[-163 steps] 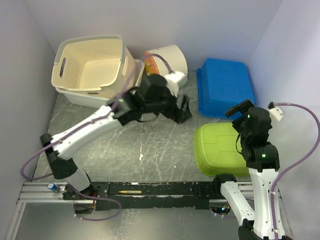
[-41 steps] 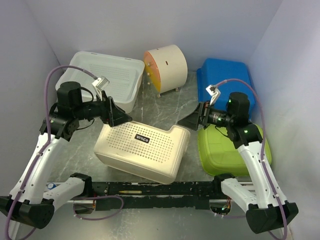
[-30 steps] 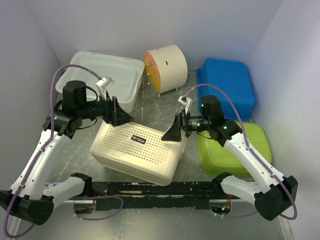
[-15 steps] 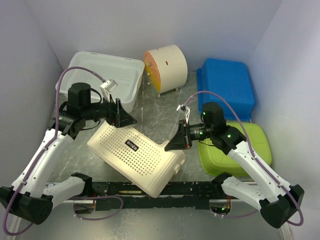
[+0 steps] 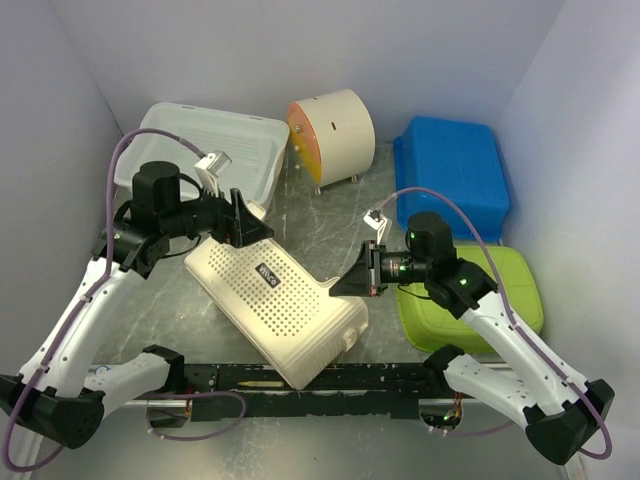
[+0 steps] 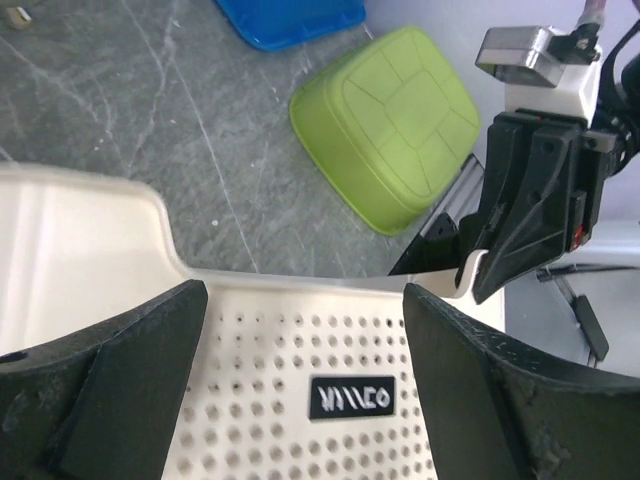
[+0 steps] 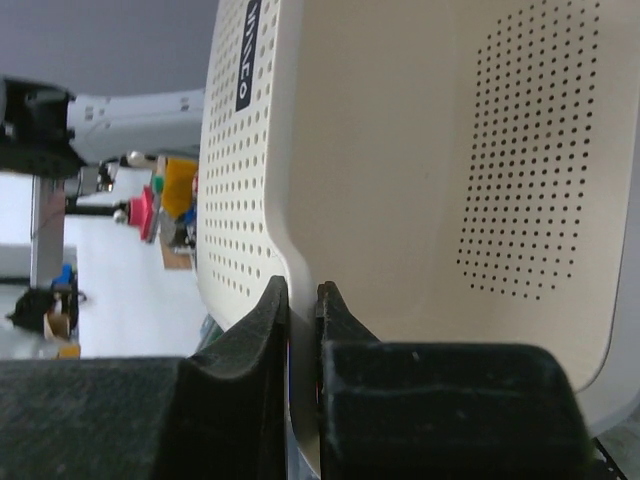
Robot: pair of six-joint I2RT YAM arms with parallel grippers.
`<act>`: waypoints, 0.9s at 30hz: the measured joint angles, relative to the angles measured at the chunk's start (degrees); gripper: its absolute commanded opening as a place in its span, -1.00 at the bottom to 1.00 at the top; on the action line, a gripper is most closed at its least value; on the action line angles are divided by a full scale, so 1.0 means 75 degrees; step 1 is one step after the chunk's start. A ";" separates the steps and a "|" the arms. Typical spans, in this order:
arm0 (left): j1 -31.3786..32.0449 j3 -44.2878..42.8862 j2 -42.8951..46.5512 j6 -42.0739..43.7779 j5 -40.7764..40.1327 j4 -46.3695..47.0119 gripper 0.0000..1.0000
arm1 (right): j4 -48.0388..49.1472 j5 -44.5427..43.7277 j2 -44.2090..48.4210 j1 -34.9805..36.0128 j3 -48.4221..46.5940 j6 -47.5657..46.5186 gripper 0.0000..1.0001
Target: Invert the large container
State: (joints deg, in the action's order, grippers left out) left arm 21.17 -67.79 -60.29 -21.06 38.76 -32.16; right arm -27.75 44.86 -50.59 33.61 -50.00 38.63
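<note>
The large container (image 5: 285, 305) is a cream perforated basket with a dark label. It lies tilted in the middle of the table with its base and side wall facing up. My right gripper (image 5: 347, 285) is shut on the basket's thin wall at its right end. In the right wrist view the container (image 7: 430, 150) fills the frame and the right gripper (image 7: 300, 290) pinches its edge. My left gripper (image 5: 250, 225) hangs open at the basket's far left corner. In the left wrist view the left gripper (image 6: 305, 295) straddles the perforated wall of the container (image 6: 300, 400) without clamping it.
A white tub (image 5: 215, 150) stands at the back left, and a cream drum with an orange face (image 5: 335, 125) lies on its side behind the middle. An upturned blue bin (image 5: 450, 165) and an upturned green bin (image 5: 470, 290) sit on the right. A black rail (image 5: 300, 378) runs along the near edge.
The right gripper closed on the basket's right edge. The basket then swung, its right end toward the near rail and its left end up toward the left gripper, which stayed open.
</note>
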 measured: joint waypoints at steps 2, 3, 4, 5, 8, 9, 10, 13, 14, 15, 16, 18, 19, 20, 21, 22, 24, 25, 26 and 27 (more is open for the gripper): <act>0.0000 -0.0006 0.0102 -0.0230 -0.0181 0.0067 0.84 | 0.0108 -0.0370 0.0006 0.0003 0.0076 0.0350 -1.00; 0.0000 -0.0009 0.0184 -0.0373 -0.0306 0.0111 0.84 | 0.0207 -0.0545 0.0006 0.0003 0.0137 0.0557 -1.00; 0.0000 -0.0017 0.0245 -0.0458 -0.0388 0.0128 0.85 | 0.0358 -0.0705 0.0015 0.0000 0.0224 0.0781 -1.00; 0.0000 -0.0055 0.0303 -0.0522 -0.0530 0.0117 0.86 | 0.0542 -0.0796 0.0038 -0.0006 0.0332 0.0985 -1.00; 0.0000 -0.0385 0.0388 -0.0592 -0.0973 -0.0026 0.87 | 0.1343 -0.0909 0.0239 -0.0152 0.0924 0.1784 -1.00; 0.0000 -0.0551 0.0399 -0.0597 -0.1169 -0.0111 0.87 | 0.1696 -0.0866 0.0361 -0.0271 0.1212 0.2101 -1.00; 0.0000 -0.0659 0.0405 -0.0595 -0.1306 -0.0166 0.85 | 0.1912 -0.0810 0.0446 -0.0370 0.1399 0.2328 -1.00; 0.0000 -0.0918 0.0437 -0.0659 -0.1880 -0.0487 0.84 | 0.2748 -0.0487 0.0799 -0.0956 0.2095 0.3089 -1.00; 0.0000 -0.0933 0.0478 -0.0761 -0.2171 -0.0609 0.83 | 0.2929 -0.0431 0.0927 -0.1186 0.2261 0.3316 -1.00; 0.0000 -0.0918 0.0530 -0.0886 -0.2366 -0.0705 0.83 | 0.3010 -0.0417 0.1035 -0.1393 0.2343 0.3477 -1.00; 0.0000 -0.0816 0.0621 -0.1055 -0.2527 -0.0679 0.83 | 0.3010 -0.0408 0.1093 -0.1527 0.2369 0.3523 -1.00; 0.0000 -0.0358 0.0953 -0.1445 -0.2678 -0.0463 0.84 | 0.2923 -0.0370 0.1131 -0.1734 0.2363 0.3523 -1.00; 0.0000 -0.0015 0.1186 -0.1664 -0.2702 -0.0373 0.83 | 0.2844 -0.0373 0.1116 -0.1786 0.2331 0.3494 -1.00; 0.0000 0.0207 0.1320 -0.1807 -0.2713 -0.0350 0.83 | 0.2739 -0.0382 0.1090 -0.1818 0.2282 0.3439 -1.00; 0.0000 0.0443 0.1411 -0.1973 -0.2716 -0.0341 0.83 | 0.2634 -0.0399 0.1052 -0.1833 0.2200 0.3369 -1.00; 0.0000 0.0647 0.1483 -0.2148 -0.2713 -0.0350 0.83 | 0.2483 -0.0437 0.1000 -0.1842 0.2092 0.3264 -1.00; 0.0006 0.0839 0.1440 -0.2375 -0.2687 -0.0329 0.83 | 0.2366 -0.0452 0.0962 -0.1862 0.2011 0.3182 -1.00; 0.0006 0.0924 0.1376 -0.2495 -0.2658 -0.0283 0.83 | 0.2343 -0.0428 0.0962 -0.1900 0.2022 0.3182 -1.00; 0.0006 0.0994 0.1314 -0.2573 -0.2629 -0.0227 0.82 | 0.2369 -0.0379 0.0965 -0.1947 0.2057 0.3206 -1.00; 0.0006 0.1134 0.1274 -0.2696 -0.2550 -0.0102 0.81 | 0.2483 -0.0271 0.0979 -0.2037 0.2148 0.3270 -1.00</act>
State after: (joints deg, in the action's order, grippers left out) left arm 21.21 -59.29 -50.74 -41.28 19.64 -32.93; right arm -9.13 42.83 -43.24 18.33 -33.89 63.16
